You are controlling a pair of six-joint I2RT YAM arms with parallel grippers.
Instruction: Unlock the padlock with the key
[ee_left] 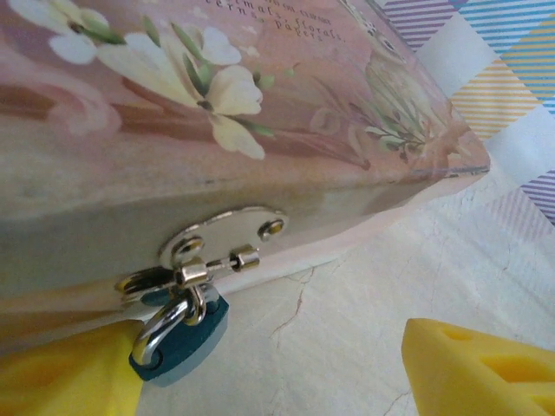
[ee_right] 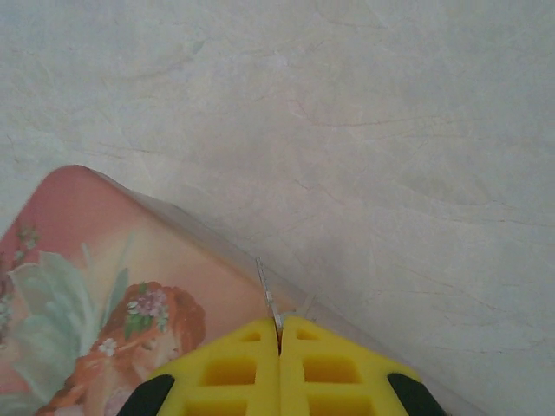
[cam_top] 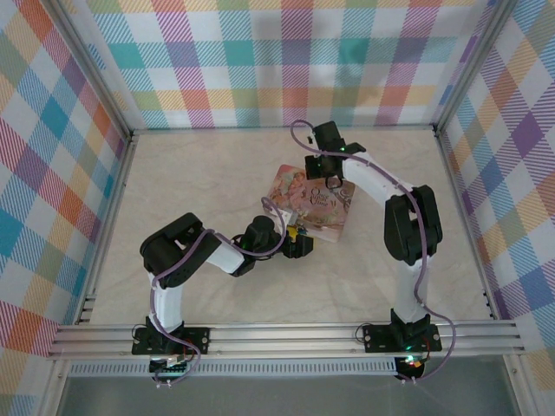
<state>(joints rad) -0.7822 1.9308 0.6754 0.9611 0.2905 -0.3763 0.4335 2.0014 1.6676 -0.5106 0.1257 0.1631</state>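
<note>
While my left end effector (ee_left: 273,355) stands apart around the padlock (ee_left: 178,347) hanging from the pink tin (ee_left: 260,130), my right end effector (ee_right: 279,328) is clamped on the thin key (ee_right: 264,282).

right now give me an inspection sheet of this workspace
surface: pale marbled tabletop, veined
job's things: small teal padlock with silver shackle hangs on the hasp of the pink illustrated tin box; thin metal key sticks out of the right gripper
clutter: nothing seen
grippers: left gripper open, padlock beside one yellow finger; right gripper shut on the key above the tin's edge
cables: purple cables along both arms
surroundings: pastel plaid walls, aluminium frame rail
</note>
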